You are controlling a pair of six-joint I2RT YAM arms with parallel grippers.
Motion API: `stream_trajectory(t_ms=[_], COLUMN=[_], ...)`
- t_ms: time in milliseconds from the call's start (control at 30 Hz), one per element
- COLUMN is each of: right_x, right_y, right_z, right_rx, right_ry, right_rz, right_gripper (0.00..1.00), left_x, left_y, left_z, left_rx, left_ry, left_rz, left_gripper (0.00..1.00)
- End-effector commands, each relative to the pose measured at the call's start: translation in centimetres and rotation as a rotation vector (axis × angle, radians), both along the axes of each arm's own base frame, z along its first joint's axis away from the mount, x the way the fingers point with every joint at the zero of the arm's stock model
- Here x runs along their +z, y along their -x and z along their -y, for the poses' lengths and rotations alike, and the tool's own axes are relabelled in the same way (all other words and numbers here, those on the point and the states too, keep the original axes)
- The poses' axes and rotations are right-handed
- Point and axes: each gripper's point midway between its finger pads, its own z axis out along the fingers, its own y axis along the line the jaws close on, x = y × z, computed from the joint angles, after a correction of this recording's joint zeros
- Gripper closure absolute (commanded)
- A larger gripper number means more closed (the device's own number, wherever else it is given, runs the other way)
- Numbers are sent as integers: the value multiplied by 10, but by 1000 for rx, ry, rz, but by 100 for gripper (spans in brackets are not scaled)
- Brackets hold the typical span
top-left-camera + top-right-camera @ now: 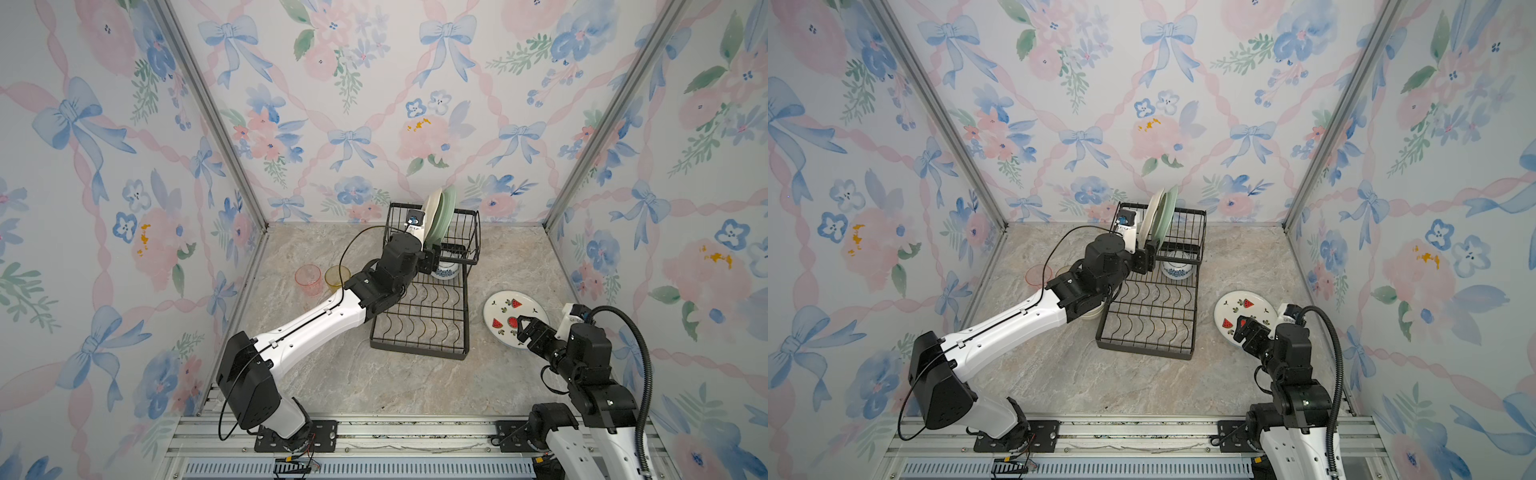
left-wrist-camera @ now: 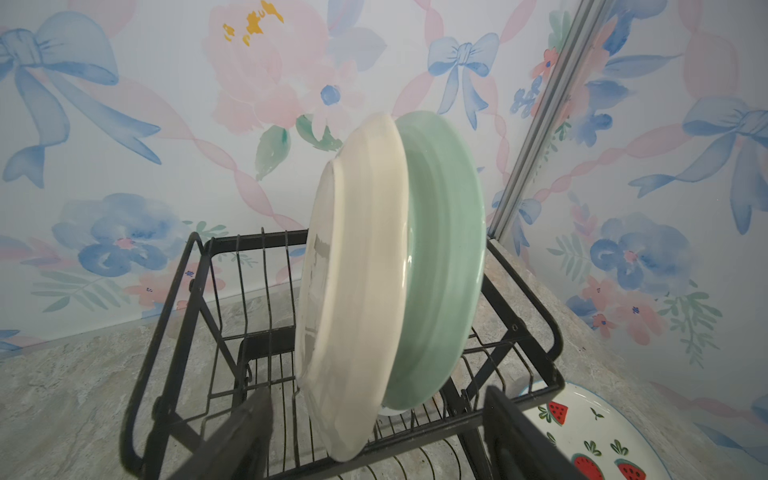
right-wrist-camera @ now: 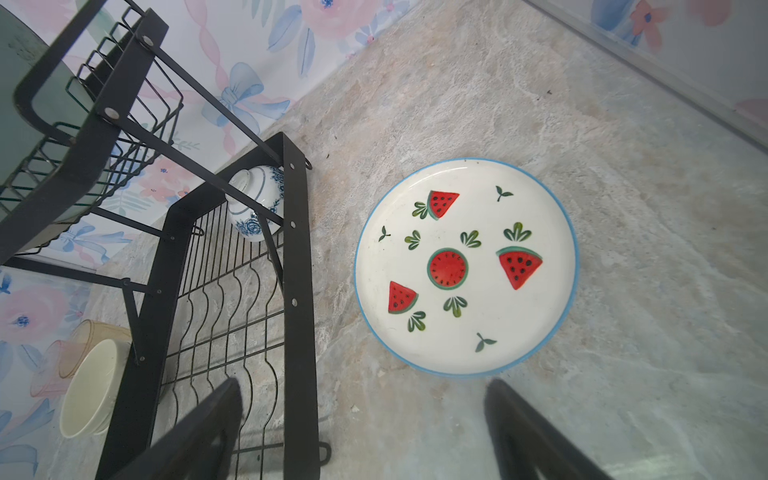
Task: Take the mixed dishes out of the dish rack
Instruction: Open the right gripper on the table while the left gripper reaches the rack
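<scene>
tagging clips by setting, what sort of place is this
Probably a staged robot test booth, not a real kitchen: floral wallpaper panels, aluminium frame posts, a black wire dish rack.

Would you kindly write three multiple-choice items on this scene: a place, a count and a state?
1. Where does the watermelon plate lie?
A) propped against the wall
B) flat on the table beside the dish rack
C) on the rack's lower tray

2. How many plates stand on edge in the raised basket?
A) none
B) one
C) two

3. How is the right gripper?
A) open, holding nothing
B) shut on a plate
C) out of view

Key:
1 B: it lies face up on the table.
2 C: the cream plate and the pale green plate.
3 A: its jaws stand wide apart, nothing between them.
</scene>
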Motion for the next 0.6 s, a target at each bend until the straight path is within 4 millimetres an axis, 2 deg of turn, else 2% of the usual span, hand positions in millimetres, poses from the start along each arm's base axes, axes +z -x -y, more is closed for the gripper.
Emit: stream_trajectory(t_ms=[0, 300, 567], right_x=[6, 7, 8], right_y=[10, 18, 22], right_z=[3, 9, 10], right_rx=[2, -13, -20], right_ry=[33, 66, 73], right_rz=[-2, -2, -8], right_gripper=[6, 4, 3], left_x=[8, 2, -4], left_y=[-6, -20, -34], left_z=[-5, 2, 6], left_rx=[65, 101, 137], left_ry=[-16, -55, -90], left_rz=[19, 25, 34], left_gripper=[26, 45, 45])
